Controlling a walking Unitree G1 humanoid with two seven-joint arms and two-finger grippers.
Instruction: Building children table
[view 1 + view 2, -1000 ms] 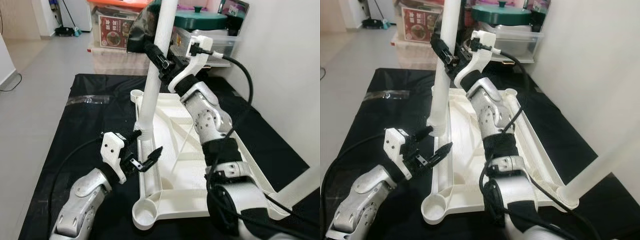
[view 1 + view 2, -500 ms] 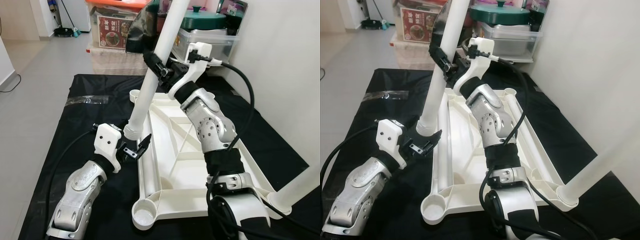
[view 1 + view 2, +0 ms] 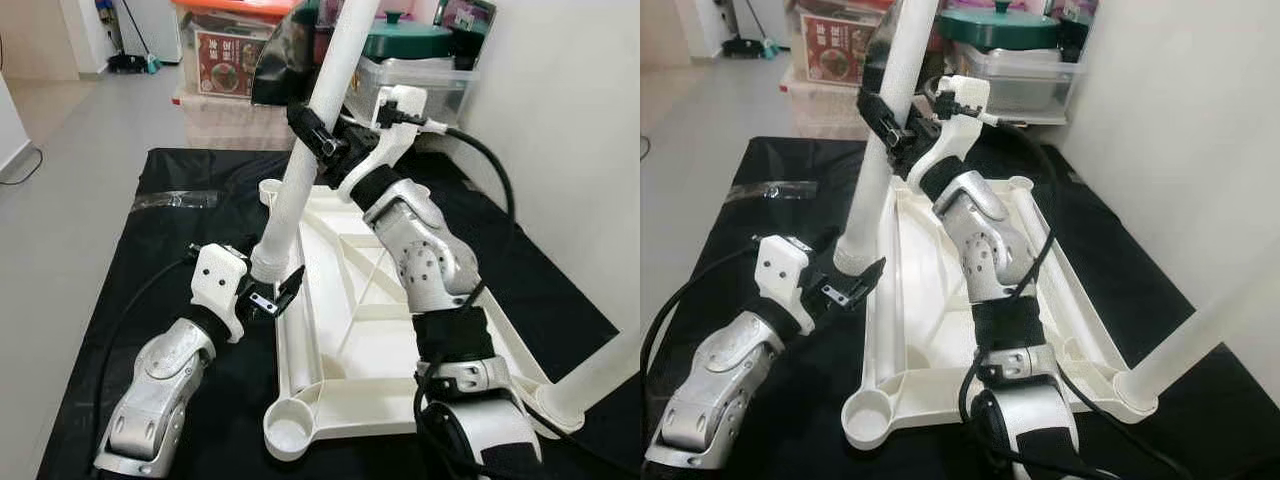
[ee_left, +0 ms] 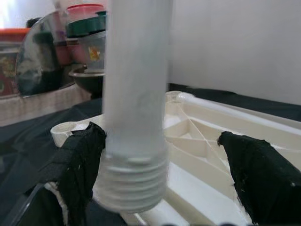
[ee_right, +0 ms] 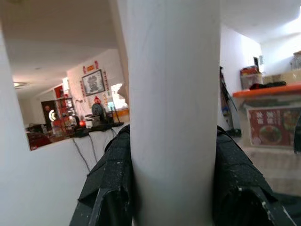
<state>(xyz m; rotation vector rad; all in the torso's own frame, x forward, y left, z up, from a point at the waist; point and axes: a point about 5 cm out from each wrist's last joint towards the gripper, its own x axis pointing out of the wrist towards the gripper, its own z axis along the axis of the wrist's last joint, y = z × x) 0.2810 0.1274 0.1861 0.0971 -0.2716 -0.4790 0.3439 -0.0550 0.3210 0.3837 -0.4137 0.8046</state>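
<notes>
An upside-down white table top (image 3: 360, 330) lies on a black mat (image 3: 150, 270). One white leg (image 3: 600, 370) stands in its near right corner. My right gripper (image 3: 318, 135) is shut on a second white leg (image 3: 300, 170), holding it tilted above the top's left rim. The leg's threaded lower end (image 4: 134, 193) hangs between the fingers (image 4: 80, 169) of my open left gripper (image 3: 270, 278), against one finger and apart from the other. Empty round sockets show at the near left corner (image 3: 290, 432) and the far left corner (image 3: 272, 188).
Storage boxes and a green pot (image 3: 405, 40) stand behind the mat. A white wall (image 3: 560, 150) runs close along the right. Grey floor (image 3: 70, 150) opens to the left.
The leg has tilted, its threaded end swinging left off the table top's rim. My left gripper has followed it up and to the left. In the last half second little has moved.
</notes>
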